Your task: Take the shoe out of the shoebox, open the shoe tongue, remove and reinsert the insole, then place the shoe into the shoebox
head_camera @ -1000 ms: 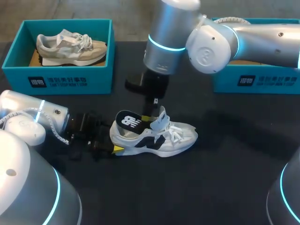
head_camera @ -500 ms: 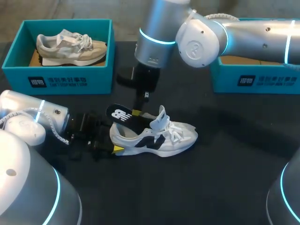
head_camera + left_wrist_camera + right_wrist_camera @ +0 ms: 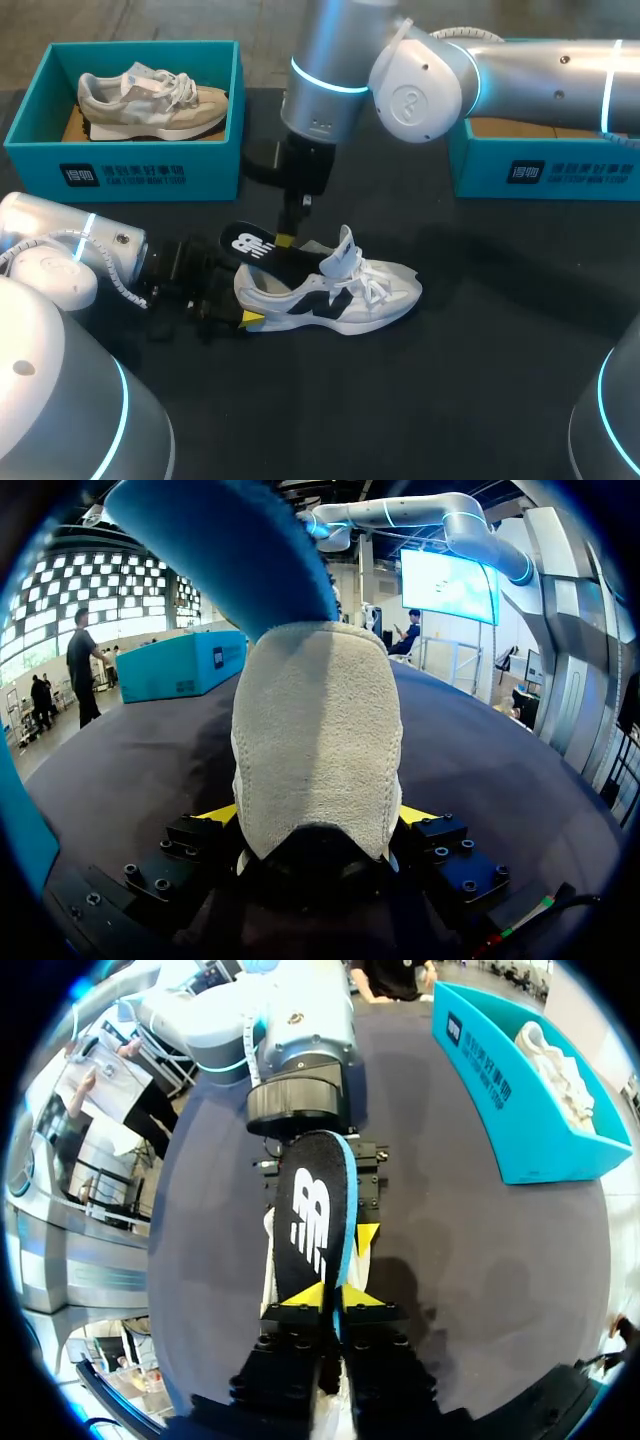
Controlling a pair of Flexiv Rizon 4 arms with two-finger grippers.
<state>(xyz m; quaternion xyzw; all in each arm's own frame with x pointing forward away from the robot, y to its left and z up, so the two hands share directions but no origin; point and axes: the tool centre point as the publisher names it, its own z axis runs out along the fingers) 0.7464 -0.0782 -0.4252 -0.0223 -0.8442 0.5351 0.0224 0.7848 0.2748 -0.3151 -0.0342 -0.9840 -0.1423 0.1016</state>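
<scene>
A white and black shoe [image 3: 340, 290] lies on its sole on the dark table, toe to the right. My left gripper [image 3: 236, 318] is shut on its heel; in the left wrist view the grey heel [image 3: 318, 750] sits between both yellow fingertips [image 3: 214, 813]. My right gripper [image 3: 288, 240] hangs over the shoe's opening, shut on the black insole [image 3: 250, 246] with a white logo. The insole slants up and left out of the shoe. In the right wrist view the insole [image 3: 310, 1210] runs ahead from between the yellow tips of my right gripper [image 3: 335, 1298].
A teal shoebox [image 3: 120, 170] at the back left holds a beige shoe [image 3: 150, 100]. A second teal shoebox [image 3: 540, 170] stands at the back right, partly behind my right arm. Bare table lies in front of and right of the shoe.
My right gripper has moved left and back with the insole, drawing it farther out of the shoe. The left arm and the shoe have stayed put.
</scene>
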